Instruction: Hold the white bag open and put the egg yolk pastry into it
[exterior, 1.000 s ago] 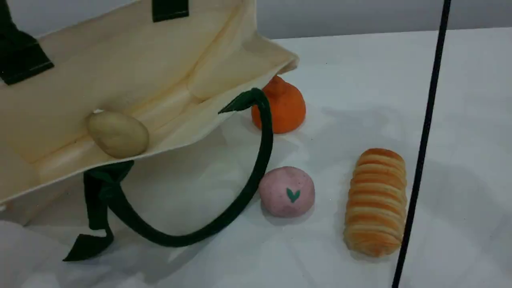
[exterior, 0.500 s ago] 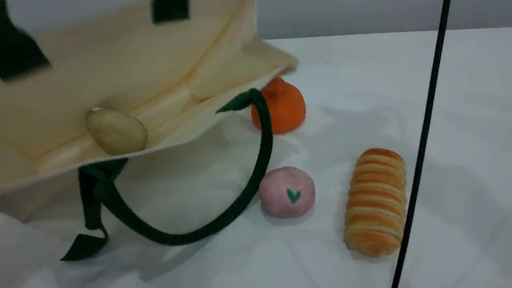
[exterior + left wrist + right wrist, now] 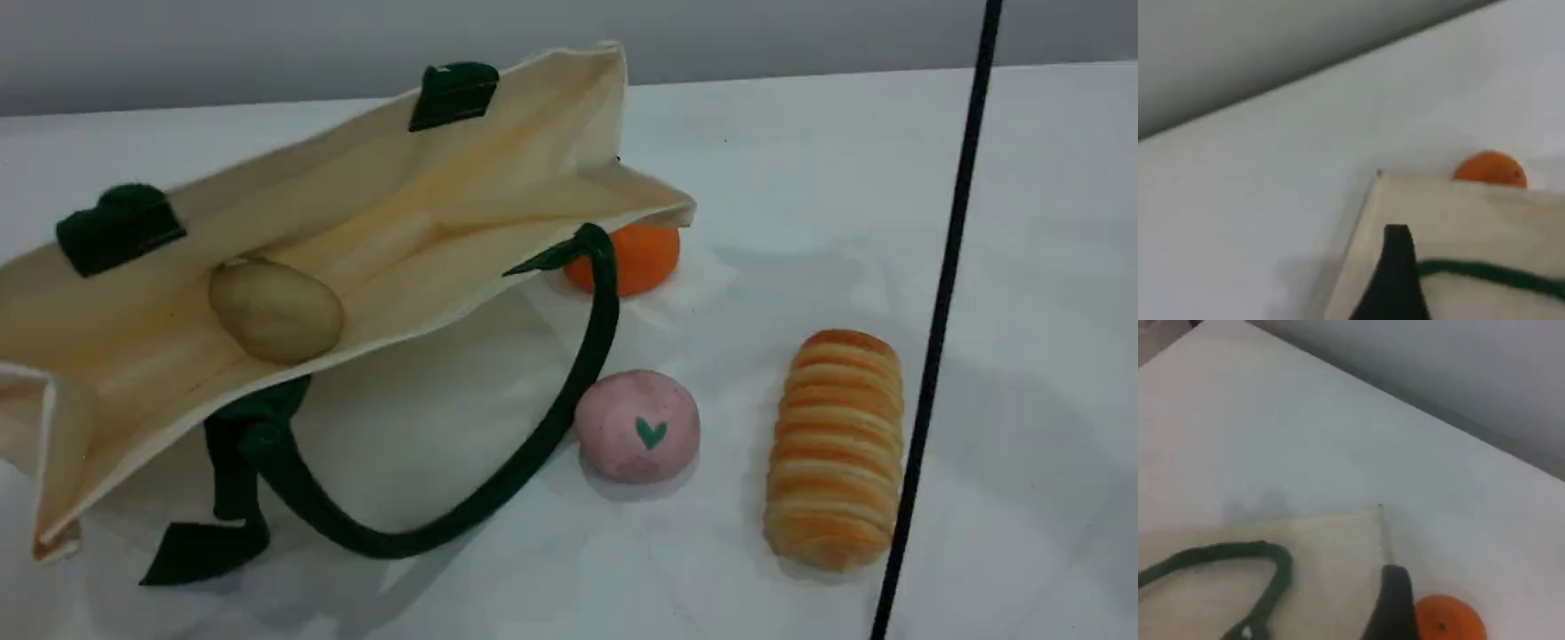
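Since a second ago the white bag (image 3: 373, 231) has dropped from its lifted pose and now lies slumped on its side on the table (image 3: 800, 169), its mouth facing the camera and sagging half open, so the wall behind it shows again. Inside it, on the lower cloth wall close to the rim, rests the egg yolk pastry (image 3: 276, 309), a smooth pale tan lump, about where it sat before. Two green tabs (image 3: 455, 93) sit along the upper rim, and one dark green rope handle (image 3: 498, 502) loops out over the table in front of the bag. An orange piece (image 3: 633, 258) lies just behind the bag's right corner, now partly covered by the cloth. A pink dome with a green heart (image 3: 638, 437) touches or nearly touches the handle loop, and a striped bread roll (image 3: 836, 449) lies to its right. A thin black cord (image 3: 942, 293) runs down the right of the scene. In the wrist views one dark fingertip of the left gripper (image 3: 1395, 280) and one of the right gripper (image 3: 1393, 603) hover above the bag's cloth; whether the left or right jaws are spread cannot be told, while the right jaws hold nothing.
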### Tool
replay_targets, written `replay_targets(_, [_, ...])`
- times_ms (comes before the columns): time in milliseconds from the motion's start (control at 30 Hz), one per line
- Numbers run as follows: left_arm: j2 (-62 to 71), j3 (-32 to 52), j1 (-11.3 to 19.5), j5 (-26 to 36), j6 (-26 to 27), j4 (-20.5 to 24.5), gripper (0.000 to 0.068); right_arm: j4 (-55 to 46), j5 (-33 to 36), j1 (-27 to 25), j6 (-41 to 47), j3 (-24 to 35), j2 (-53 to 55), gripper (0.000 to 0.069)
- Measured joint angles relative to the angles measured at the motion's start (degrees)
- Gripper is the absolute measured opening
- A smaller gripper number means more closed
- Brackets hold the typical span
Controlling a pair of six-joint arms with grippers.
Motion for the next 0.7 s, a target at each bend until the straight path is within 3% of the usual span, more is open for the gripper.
replay_targets(333, [-5.45,0.0,0.0,6.99,0.06,1.38,0.0451,-8.68,4.32,0.0,6.89,0.0,-12.03,0.053])
replay_targets(700, [-16.27,0.0,0.0,9.48,-0.88,2.38,0.0435,-18.69,11.33,0.0,17.72,0.0,-29.39,0.0473])
